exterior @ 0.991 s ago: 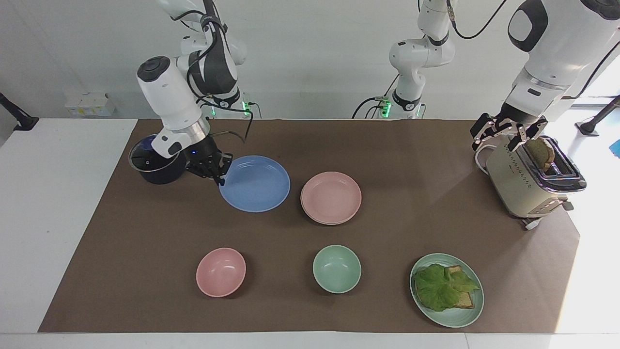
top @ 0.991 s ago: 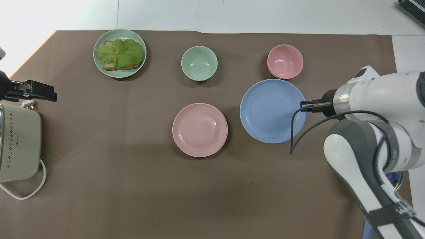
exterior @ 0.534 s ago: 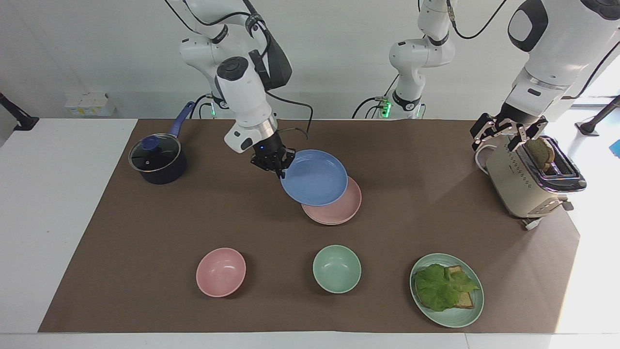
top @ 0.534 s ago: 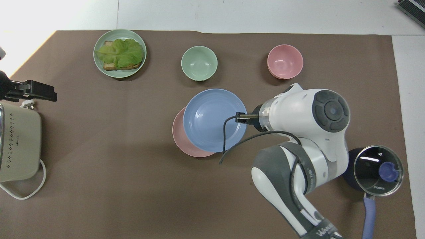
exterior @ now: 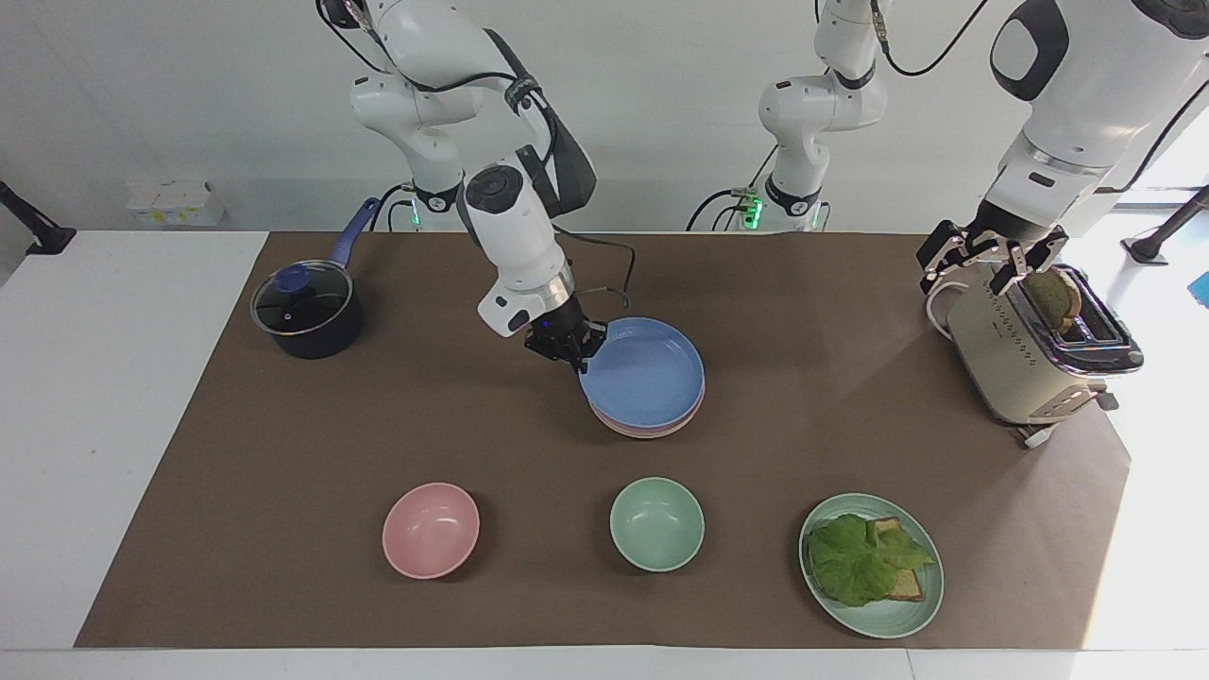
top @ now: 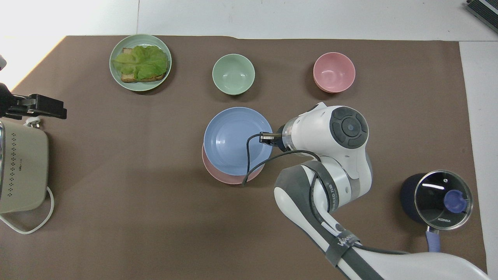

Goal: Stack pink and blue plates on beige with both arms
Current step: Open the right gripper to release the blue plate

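Currently my right tool (exterior: 578, 359) is clamped on the rim of the round cornflower-blue matte plate (exterior: 644, 372), at frame centre, over the pale pink round plate (exterior: 652, 430). My left tool (exterior: 987, 260), jaws spread and empty, waits at upper right over the cream toaster (exterior: 1025, 364).

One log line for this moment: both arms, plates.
right pincer: shut on blue plate rim, over pink plate | left pincer: open, waiting over toaster | beige plate: not visible

Illumination is bright and even; frames are sharp. Overexposed glare occupies the overhead view's upper left; shadows are soft.
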Tool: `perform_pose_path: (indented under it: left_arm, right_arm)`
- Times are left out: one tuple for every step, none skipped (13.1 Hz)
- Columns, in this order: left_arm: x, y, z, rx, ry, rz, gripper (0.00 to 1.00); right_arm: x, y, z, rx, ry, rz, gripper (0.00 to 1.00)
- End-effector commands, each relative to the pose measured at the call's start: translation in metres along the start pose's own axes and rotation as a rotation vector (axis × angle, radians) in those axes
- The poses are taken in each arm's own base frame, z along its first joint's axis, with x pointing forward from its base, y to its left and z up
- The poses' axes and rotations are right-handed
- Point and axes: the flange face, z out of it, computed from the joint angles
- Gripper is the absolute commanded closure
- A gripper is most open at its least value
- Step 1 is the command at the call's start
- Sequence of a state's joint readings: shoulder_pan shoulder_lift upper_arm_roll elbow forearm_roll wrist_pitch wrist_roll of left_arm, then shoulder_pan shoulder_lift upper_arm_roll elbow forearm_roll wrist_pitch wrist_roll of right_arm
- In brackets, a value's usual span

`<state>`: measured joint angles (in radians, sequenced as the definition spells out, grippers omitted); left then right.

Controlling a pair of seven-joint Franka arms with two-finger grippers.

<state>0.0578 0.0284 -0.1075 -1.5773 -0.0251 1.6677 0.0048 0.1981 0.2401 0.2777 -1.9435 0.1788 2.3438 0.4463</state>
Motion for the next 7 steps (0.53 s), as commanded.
perform_pose_path:
  left_arm:
    - [-0.003, -0.002, -0.002, 0.013, -0.010, 0.011, 0.00]
    - [-0.003, -0.002, -0.002, 0.013, -0.010, 0.011, 0.00]
    - [-0.003, -0.002, -0.002, 0.013, -0.010, 0.011, 0.00]
    - [-0.003, -0.002, -0.002, 0.013, -0.010, 0.011, 0.00]
    - [-0.003, -0.002, -0.002, 0.013, -0.010, 0.011, 0.00]
    - [-0.003, -0.002, -0.002, 0.013, -0.010, 0.011, 0.00]
    - [-0.003, -0.002, -0.002, 0.013, -0.010, 0.011, 0.00]
  right_arm:
    - [-0.014, -0.012, 0.012, -0.002, -0.013, -0.018, 1.00]
    - [-0.013, -0.012, 0.019, -0.001, -0.007, -0.021, 1.00]
    - [-0.015, -0.010, 0.023, -0.017, -0.001, -0.039, 1.00]
    - [-0.017, -0.007, 0.026, -0.031, -0.003, -0.048, 1.00]
    - [-0.020, -0.004, 0.031, -0.047, -0.007, -0.057, 1.00]
    - [-0.022, -0.003, 0.033, -0.060, -0.006, -0.071, 1.00]
    - [-0.021, -0.003, 0.034, -0.065, -0.002, -0.077, 1.00]
